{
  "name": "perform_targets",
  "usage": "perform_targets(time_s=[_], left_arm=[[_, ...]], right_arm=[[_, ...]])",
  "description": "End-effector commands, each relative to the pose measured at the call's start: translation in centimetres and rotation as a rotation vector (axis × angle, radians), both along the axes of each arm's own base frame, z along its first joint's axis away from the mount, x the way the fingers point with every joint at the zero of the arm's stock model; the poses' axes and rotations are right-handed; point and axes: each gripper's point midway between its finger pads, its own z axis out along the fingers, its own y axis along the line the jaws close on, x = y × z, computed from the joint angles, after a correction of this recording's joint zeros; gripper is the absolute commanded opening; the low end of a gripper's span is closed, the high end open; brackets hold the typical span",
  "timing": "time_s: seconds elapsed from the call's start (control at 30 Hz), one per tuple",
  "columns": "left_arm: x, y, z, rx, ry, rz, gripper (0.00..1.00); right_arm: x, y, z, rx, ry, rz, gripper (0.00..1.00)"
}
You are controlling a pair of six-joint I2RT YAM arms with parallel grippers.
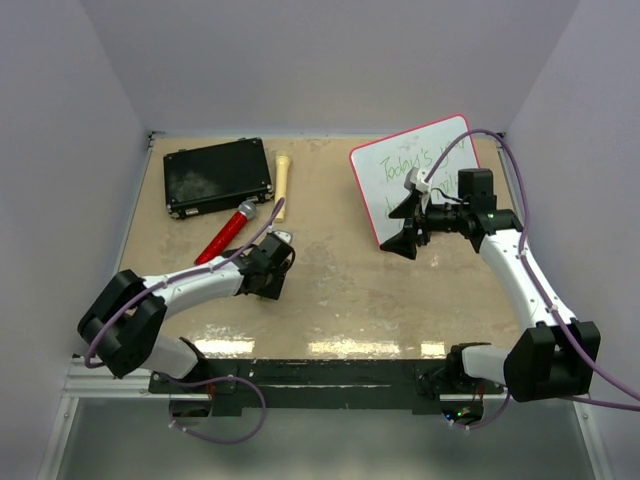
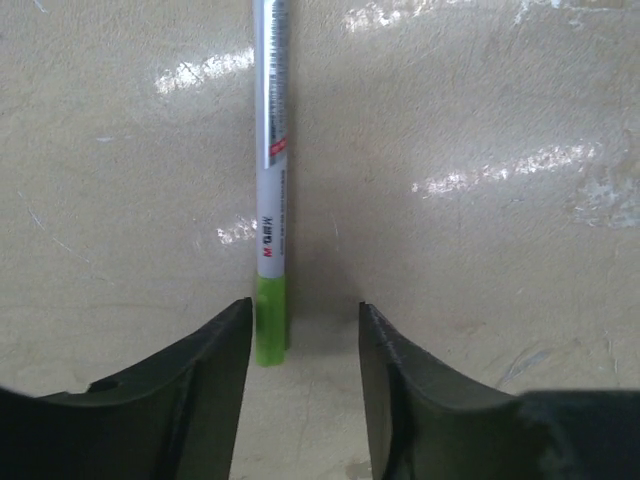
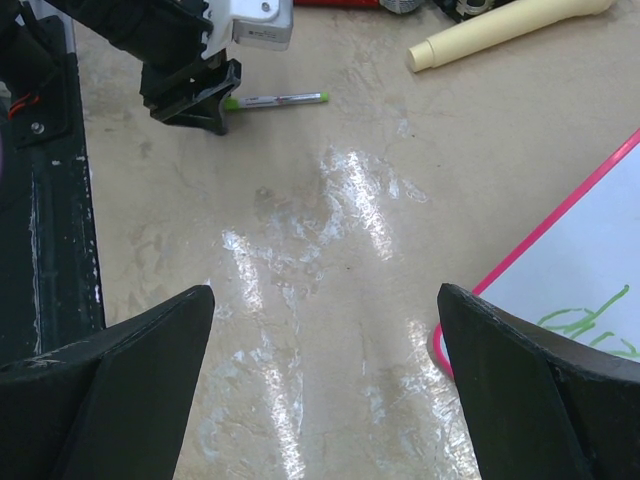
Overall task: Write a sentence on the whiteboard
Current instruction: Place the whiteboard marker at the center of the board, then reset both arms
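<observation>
At far right of surface (image 1: pixel 340 300), whiteboard (image 1: pixel 385 195) lies askew, far corner near back wall. Its sentence (image 1: pixel 405 160) is partly hidden behind right arm (second line mostly unreadable). Above board's near edge, right claw (image 3: pixel 322 292) spread wide, holding nothing. Mid-left, left claw (image 2: pixel 305 310) parted. Marker (image 2: pixel 272 200) loose on surface between fingers, green end beside one finger, far end cut off. Open stretch of surface between claws.

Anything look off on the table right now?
Whiteboard sits skewed, not square with the table edges. Green marker lies loose on the table inside the open left hand, ungripped. Nothing spilled or broken.
</observation>
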Motion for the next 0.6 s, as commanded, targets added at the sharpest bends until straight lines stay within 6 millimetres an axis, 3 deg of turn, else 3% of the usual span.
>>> perform_targets(time_s=[0.0, 0.1, 0.2, 0.23, 0.27, 0.33, 0.43, 0.53, 0.57], left_arm=[[1.4, -1.3, 3.7, -0.086, -0.077, -0.002, 0.56], [1.8, -3.1, 7.0, -0.203, -0.145, -0.041, 0.64], [2.8, -5.0, 12.8, -0.375, -0.287, -0.095, 0.75], [2.8, -5.3, 15.8, -0.447, -0.367, -0.116, 0.79], [3.2, -5.9, 18.4, -0.517, -0.448, -0.139, 0.91], [3.1, -4.6, 23.0, -0.595, -0.612, -0.122, 1.0], [2.9, -2.2, 29.0, -0.657, -0.824, -0.119, 1.0], [3.1, -0.3, 31.3, -0.585, -0.93, -0.121, 1.0], [3.2, 0.1, 30.8, -0.548, -0.92, -0.123, 1.0]], right_arm=[[0.0, -0.4, 1.3, 0.002, -0.055, -0.007, 0.99], [0.2, -0.8, 1.5, 0.001, -0.062, -0.023, 0.99], [0.4, -1.5, 2.1, -0.006, -0.093, -0.051, 0.99], [0.9, -1.9, 2.3, -0.023, -0.108, -0.082, 0.99], [1.1, -2.1, 2.8, -0.025, -0.117, -0.104, 0.99], [1.9, -2.8, 4.4, -0.045, -0.174, -0.166, 0.99], [3.4, -4.3, 7.3, -0.062, -0.229, -0.318, 0.99], [4.6, -5.7, 11.0, -0.036, -0.281, -0.468, 0.99], [5.4, -6.9, 11.8, -0.042, -0.292, -0.561, 0.99]])
